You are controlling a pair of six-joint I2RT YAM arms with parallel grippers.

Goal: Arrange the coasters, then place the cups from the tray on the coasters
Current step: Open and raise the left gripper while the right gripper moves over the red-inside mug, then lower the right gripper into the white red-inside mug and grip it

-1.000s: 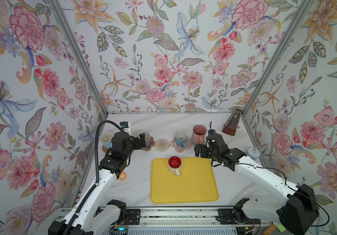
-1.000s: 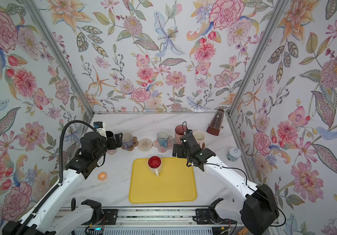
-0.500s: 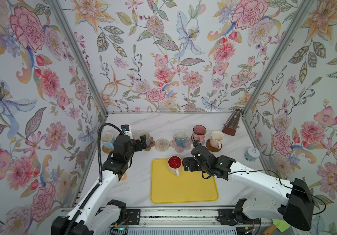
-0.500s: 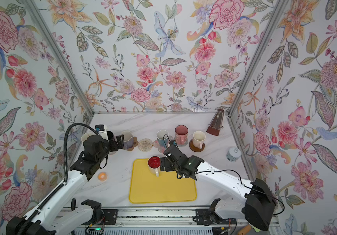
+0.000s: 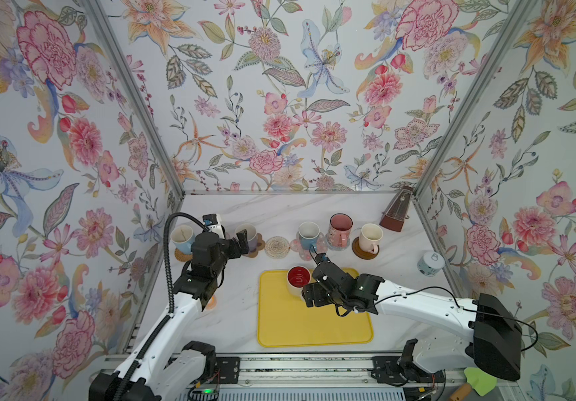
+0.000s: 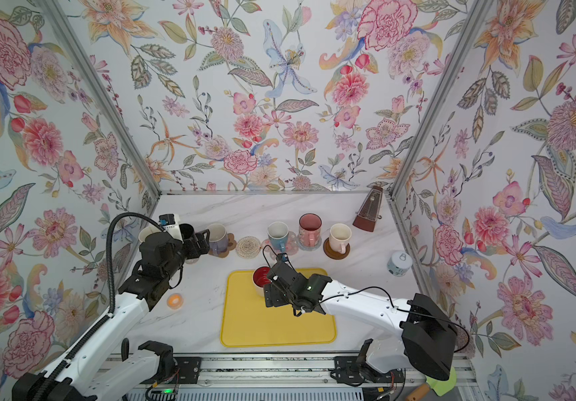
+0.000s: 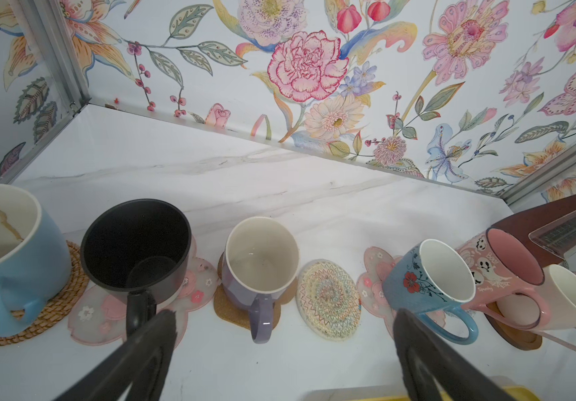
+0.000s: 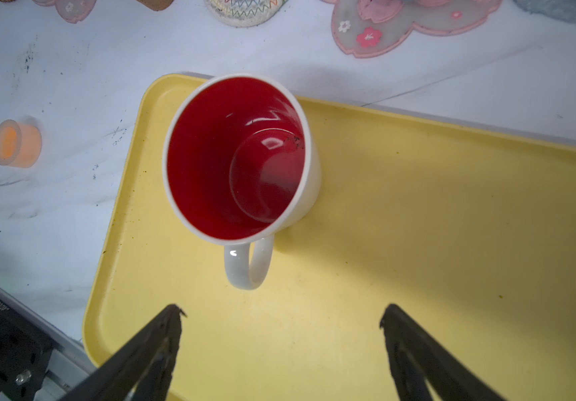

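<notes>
A white cup with a red inside [image 8: 241, 156] [image 5: 298, 277] stands upright at the yellow tray's [image 5: 297, 323] far left corner, handle toward my right gripper [image 8: 281, 312] [image 5: 309, 295]. That gripper hovers open over the tray, just short of the handle. Along the back runs a row of coasters with cups on them: blue [image 7: 5, 257], black [image 7: 137, 243], purple-handled [image 7: 262, 257], blue floral [image 7: 429, 277], tall pink [image 5: 340, 227], cream [image 5: 369, 237]. One cream woven coaster [image 7: 328, 302] [image 5: 277, 246] lies bare. My left gripper [image 7: 284, 316] [image 5: 241, 243] is open and empty in front of the purple-handled cup.
A brown metronome [image 5: 397, 213] stands at the back right corner. A small white lidded jar [image 5: 430, 264] sits by the right wall. A small orange ring [image 6: 174, 300] lies left of the tray. Flowered walls close in three sides.
My right gripper left the cream cup on the dark coaster and swung forward and left to the tray, behind the red-inside cup's handle. The left arm drew back slightly.
</notes>
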